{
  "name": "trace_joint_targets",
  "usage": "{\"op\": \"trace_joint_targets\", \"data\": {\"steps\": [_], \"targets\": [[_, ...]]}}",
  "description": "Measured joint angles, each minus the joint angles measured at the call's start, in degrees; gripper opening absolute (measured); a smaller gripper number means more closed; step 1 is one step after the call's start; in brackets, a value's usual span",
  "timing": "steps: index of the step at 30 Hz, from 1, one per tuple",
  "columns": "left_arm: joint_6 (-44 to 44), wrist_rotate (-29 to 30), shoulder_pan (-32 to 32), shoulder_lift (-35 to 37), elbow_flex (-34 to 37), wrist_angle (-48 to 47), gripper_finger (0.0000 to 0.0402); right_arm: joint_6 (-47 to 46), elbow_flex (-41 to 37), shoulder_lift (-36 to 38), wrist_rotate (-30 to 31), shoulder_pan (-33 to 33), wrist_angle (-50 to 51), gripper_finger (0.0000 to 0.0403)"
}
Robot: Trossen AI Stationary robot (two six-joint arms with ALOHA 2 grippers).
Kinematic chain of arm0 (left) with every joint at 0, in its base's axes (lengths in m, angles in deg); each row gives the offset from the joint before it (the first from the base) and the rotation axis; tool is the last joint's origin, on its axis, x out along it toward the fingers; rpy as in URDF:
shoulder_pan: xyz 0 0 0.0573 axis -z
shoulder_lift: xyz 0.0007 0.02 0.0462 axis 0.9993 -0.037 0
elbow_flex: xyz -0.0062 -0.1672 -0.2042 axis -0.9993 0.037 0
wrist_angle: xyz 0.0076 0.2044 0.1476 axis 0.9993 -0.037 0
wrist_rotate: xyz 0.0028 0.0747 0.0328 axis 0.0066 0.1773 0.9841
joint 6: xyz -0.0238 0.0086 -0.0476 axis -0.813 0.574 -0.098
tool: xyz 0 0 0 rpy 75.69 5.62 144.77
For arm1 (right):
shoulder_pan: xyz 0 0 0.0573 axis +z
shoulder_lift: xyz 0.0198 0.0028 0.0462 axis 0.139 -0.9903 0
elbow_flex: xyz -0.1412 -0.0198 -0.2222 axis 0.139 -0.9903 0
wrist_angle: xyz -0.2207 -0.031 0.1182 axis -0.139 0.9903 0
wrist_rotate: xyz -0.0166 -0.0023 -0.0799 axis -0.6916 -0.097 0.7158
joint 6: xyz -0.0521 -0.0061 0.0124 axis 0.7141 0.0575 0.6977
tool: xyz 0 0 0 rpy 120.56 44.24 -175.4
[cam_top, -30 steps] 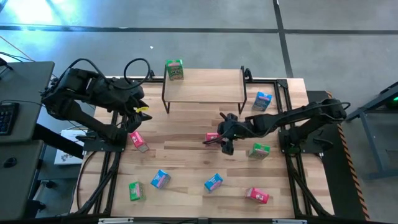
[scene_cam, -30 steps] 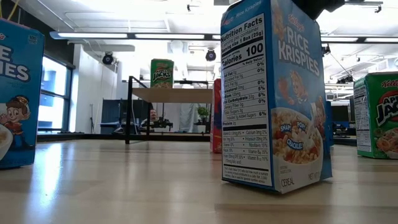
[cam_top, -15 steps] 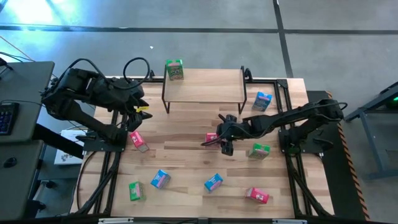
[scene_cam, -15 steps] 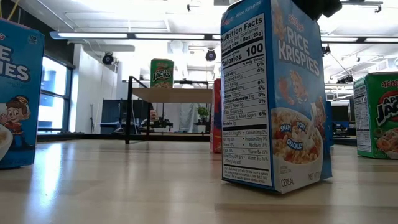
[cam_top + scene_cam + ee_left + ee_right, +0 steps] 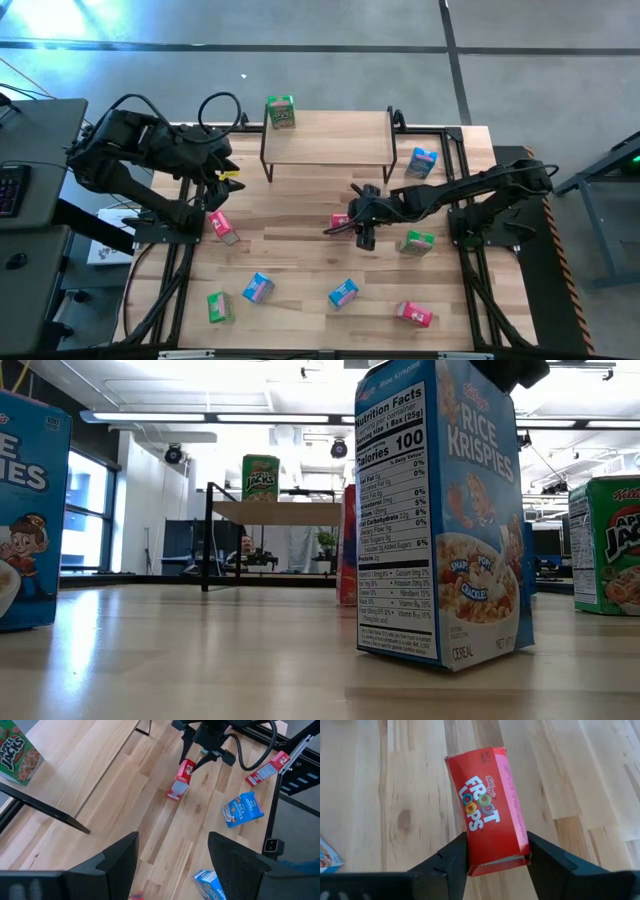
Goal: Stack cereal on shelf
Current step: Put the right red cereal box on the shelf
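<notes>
Since a second earlier, the right gripper (image 5: 347,225) had edged slightly toward the red Froot Loops box (image 5: 490,802) and drawn its fingers in on it; nothing else on the table had shifted. In the right wrist view both dark fingers (image 5: 452,857) pressed against the sides of that box at its near end, so the jaws stood narrowed to the box's width, gripping it. The box read "FROOT LOOPS" in white under a small Kellogg's script, and it lay in the middle of the tabletop (image 5: 300,250), just in front of the shelf (image 5: 327,137).

On the shelf's left corner stood a green Apple Jacks box (image 5: 281,111), its "JACKS" lettering readable in the low view. Closest to the low camera stood a blue Rice Krispies box (image 5: 440,520), showing "Nutrition Facts", "Calories 100" and "Snap Crackle Pop". Beside it to the right, another green box (image 5: 610,545) showed "JACKS".

The left gripper (image 5: 172,865) hung near the table's left edge with its jaws well apart, holding nothing.
</notes>
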Motion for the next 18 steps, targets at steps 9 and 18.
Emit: {"op": "trace_joint_targets", "data": {"steps": [9,18], "targets": [[-0.27,1.94,0.0,0.0,0.0,-0.01,0.023,-1.96,3.02,0.02,-2.0,0.0,0.89,0.0159],[-0.9,5.88,-3.0,0.0,0.0,0.0,0.023,2.71,17.22,0.11,-1.36,-2.32,12.99,0.0158]]}}
